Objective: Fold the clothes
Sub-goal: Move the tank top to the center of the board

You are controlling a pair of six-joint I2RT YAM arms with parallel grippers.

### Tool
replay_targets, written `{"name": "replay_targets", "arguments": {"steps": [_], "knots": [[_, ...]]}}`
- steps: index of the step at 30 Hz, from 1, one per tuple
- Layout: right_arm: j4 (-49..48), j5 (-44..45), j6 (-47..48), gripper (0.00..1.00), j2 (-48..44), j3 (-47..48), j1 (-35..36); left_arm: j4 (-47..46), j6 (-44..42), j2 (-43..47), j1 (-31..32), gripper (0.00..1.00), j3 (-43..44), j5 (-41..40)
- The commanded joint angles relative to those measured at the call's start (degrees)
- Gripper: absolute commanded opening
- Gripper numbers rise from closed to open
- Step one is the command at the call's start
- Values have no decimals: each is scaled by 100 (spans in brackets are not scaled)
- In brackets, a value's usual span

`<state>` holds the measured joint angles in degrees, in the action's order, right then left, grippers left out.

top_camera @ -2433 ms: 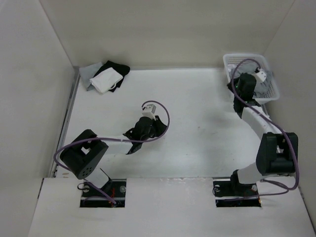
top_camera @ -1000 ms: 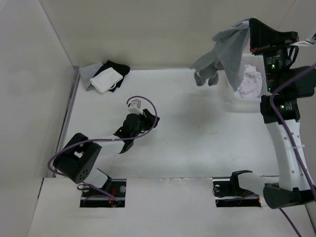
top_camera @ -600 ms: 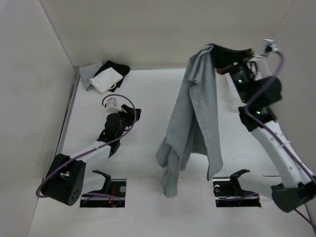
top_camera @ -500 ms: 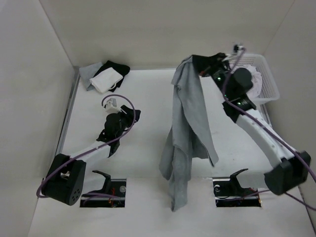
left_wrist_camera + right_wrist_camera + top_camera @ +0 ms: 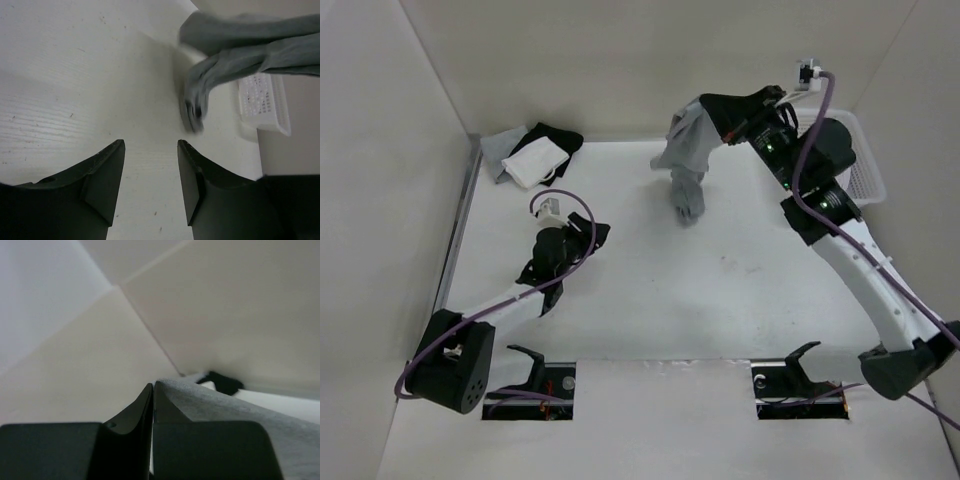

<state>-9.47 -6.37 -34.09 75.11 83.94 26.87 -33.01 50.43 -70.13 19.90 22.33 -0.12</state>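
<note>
The right pincer (image 5: 703, 110) is raised above the worktop (image 5: 720, 290) and clamped shut on an upper edge of the grey top (image 5: 685, 160). The top hangs bunched below its tips. I cannot tell whether the lower end touches the worktop. The left pincer (image 5: 592, 235) sits low with its jaws apart, holding nothing. The top dangles well ahead of its tips, with the white basket (image 5: 865, 175) beyond that. A small pile of cloths (image 5: 532, 155) lies well apart on its other side.
</note>
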Motion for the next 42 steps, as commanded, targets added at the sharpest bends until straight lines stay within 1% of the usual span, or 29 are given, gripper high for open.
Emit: {"name": "replay_targets", "arguments": {"steps": [1, 4, 8, 11, 12, 14, 15, 16, 17, 18, 20, 21, 23, 25, 26, 27, 28, 29, 30, 31, 32, 33, 34, 36, 37, 39, 41, 42], "knots": [[506, -48, 621, 2, -304, 395, 585, -179, 124, 280, -52, 45, 211, 126], [850, -118, 710, 2, -165, 404, 919, -39, 186, 517, -131, 44, 141, 135], [1255, -171, 693, 3, 450, 466, 1254, 120, 239, 947, -219, 44, -17, 47], [1203, -181, 579, 5, 1056, 88, 1412, 277, 256, 1334, -351, 44, -219, -93], [1141, -198, 404, 7, 1371, -35, 1413, 374, 256, 1448, -412, 44, -298, -163], [957, -320, 176, 10, 2013, -211, 1413, 585, 239, 1572, -552, 44, -456, -242], [904, -321, 113, 12, 2155, -281, 1413, 655, 239, 1581, -597, 44, -509, -269], [695, -303, -79, 21, 2340, -543, 1421, 778, 230, 1581, -675, 44, -597, -269], [545, -295, -142, 26, 2350, -702, 1421, 840, 221, 1572, -711, 44, -633, -243], [247, -286, -229, 36, 2315, -1043, 1421, 945, 212, 1572, -772, 44, -677, -225], [-271, -268, -431, 47, 2053, -1745, 1360, 1182, 125, 1634, -843, 44, -782, -243], [-500, -207, -563, 50, 1860, -2159, 1282, 1305, 55, 1686, -878, 43, -826, -278], [-852, -23, -774, 52, 1421, -2940, 1132, 1586, -68, 1765, -940, 43, -844, -322], [-1064, 179, -871, 51, 1025, -3575, 1026, 1920, -200, 1809, -958, 41, -818, -435], [-1109, 293, -906, 45, 832, -3882, 982, 2035, -262, 1810, -931, 40, -809, -541], [-1127, 451, -942, 33, 621, -4207, 938, 2184, -332, 1801, -879, 37, -791, -698], [-1101, 566, -951, 16, 445, -4463, 921, 2307, -376, 1792, -852, 33, -774, -804], [-1057, 636, -959, 6, 330, -4631, 920, 2430, -411, 1757, -800, 29, -748, -910], [-935, 707, -986, 2, 224, -4798, 920, 2510, -455, 1696, -712, 24, -721, -963], [-785, 812, -1021, 2, 145, -4904, 929, 2545, -517, 1591, -590, 21, -695, -998], [-671, 926, -1038, 2, 83, -4983, 938, 2554, -535, 1512, -493, 21, -677, -1016], [-530, 1127, -1039, 4, -13, -5080, 947, 2554, -543, 1380, -352, 21, -642, -1034], [-372, 1486, -1056, 13, -162, -5246, 947, 2537, -543, 1101, -116, 24, -564, -1069], [-231, 1919, -1118, 25, -295, -5423, 947, 2458, -474, 774, 123, 30, -475, -1060], [-169, 2077, -1118, 33, -313, -5493, 947, 2301, -447, 590, 271, 36, -449, -1078], [-186, 2114, -1135, 39, -234, -5573, 947, 1732, -333, 378, 387, 46, -518, -1122], [-213, 2087, -1170, 41, -155, -5582, 947, 1344, -306, 255, 405, 50, -554, -1131], [-230, 2070, -1214, 44, -24, -5564, 947, 1194, -306, 150, 405, 50, -537, -1113]]}}
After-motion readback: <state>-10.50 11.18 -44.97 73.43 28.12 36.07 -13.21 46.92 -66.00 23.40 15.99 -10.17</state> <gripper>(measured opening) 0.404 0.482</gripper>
